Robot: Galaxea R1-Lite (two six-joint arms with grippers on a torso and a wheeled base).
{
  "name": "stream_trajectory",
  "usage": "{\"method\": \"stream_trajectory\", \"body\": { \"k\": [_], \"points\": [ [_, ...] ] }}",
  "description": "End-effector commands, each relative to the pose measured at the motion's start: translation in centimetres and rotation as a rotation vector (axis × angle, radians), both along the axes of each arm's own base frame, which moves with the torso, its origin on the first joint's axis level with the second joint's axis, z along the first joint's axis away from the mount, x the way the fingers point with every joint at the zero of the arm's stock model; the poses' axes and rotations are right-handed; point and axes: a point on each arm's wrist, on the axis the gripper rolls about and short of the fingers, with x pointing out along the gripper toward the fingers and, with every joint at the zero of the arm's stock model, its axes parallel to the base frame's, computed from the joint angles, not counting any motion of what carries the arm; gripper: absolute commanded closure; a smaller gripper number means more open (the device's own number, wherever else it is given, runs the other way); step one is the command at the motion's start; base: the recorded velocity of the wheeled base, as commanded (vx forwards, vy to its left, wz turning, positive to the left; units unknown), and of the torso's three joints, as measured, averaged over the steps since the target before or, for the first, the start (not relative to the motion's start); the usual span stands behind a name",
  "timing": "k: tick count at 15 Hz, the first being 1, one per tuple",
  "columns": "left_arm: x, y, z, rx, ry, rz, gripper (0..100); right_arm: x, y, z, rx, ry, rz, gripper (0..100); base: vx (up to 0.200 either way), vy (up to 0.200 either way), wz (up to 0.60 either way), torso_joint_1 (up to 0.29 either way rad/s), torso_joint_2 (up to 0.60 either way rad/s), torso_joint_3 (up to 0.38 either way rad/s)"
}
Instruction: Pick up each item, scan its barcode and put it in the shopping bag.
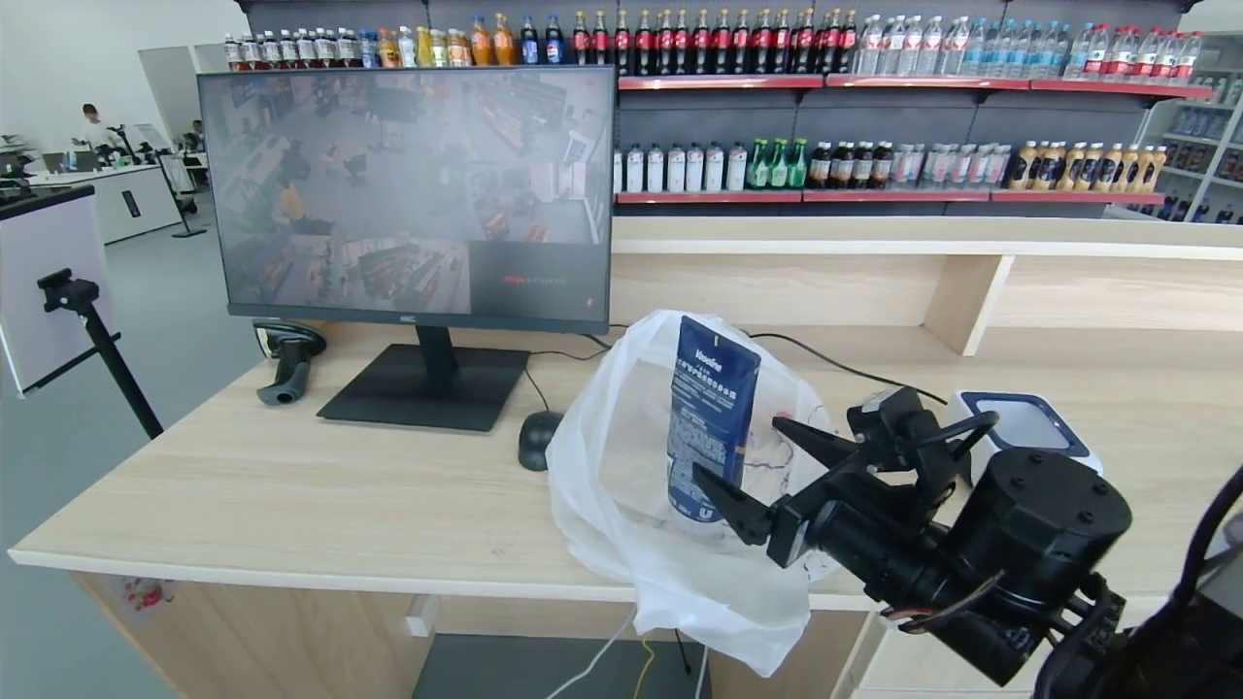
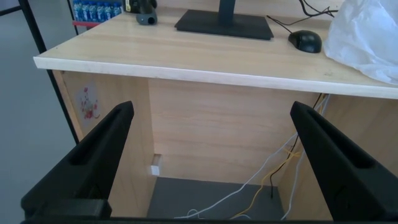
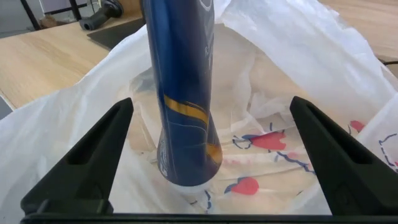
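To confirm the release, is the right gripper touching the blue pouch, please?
Apart. The right wrist view shows the right gripper open, with clear gaps either side of the blue pouch.

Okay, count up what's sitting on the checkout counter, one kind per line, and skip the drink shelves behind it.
monitor: 1
mouse: 1
handheld scanner: 1
white tabletop scanner: 1
shopping bag: 1
blue pouch, standing in the bag: 1
Total: 6
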Motion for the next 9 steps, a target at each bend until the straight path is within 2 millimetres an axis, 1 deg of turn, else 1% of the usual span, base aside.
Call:
{"method": "stream_trajectory", "body": {
  "k": [1, 2, 4, 6, 8, 9],
  "points": [
    [0.0, 0.0, 0.0, 0.0, -0.001, 0.0, 0, -1.4, -1.6, 1.6, 0.023, -0.032, -0.017, 0, -0.2, 0.0, 0.0, 0.022, -0.01, -0.002],
    [0.0, 0.0, 0.0, -0.002, -0.001, 0.0, 0, -1.5, -2.2, 1.8, 0.027, -0.037, -0.033, 0, -0.2, 0.0, 0.0, 0.002, 0.01, -0.002],
    [0.0, 0.0, 0.0, -0.004, -0.001, 0.0, 0, -1.7, -2.7, 2.1, 0.032, -0.045, -0.044, 0, -0.2, 0.0, 0.0, -0.012, 0.0, 0.005],
    [0.0, 0.0, 0.0, 0.0, -0.001, 0.0, 0, -1.9, -3.4, 2.2, 0.033, -0.044, -0.062, 0, 0.0, 0.0, 0.0, 0.0, 0.0, 0.0],
    [0.0, 0.0, 0.0, 0.0, -0.001, 0.0, 0, -1.2, -4.4, 2.8, 0.045, -0.068, -0.112, 0, 0.0, 0.0, -0.6, -0.002, -0.02, 0.014],
    [0.0, 0.0, 0.0, 0.0, -0.001, 0.0, 0, -1.2, -4.6, 2.9, 0.047, -0.072, -0.119, 0, 0.0, 0.0, -0.6, 0.022, 0.0, 0.002]
  ]
}}
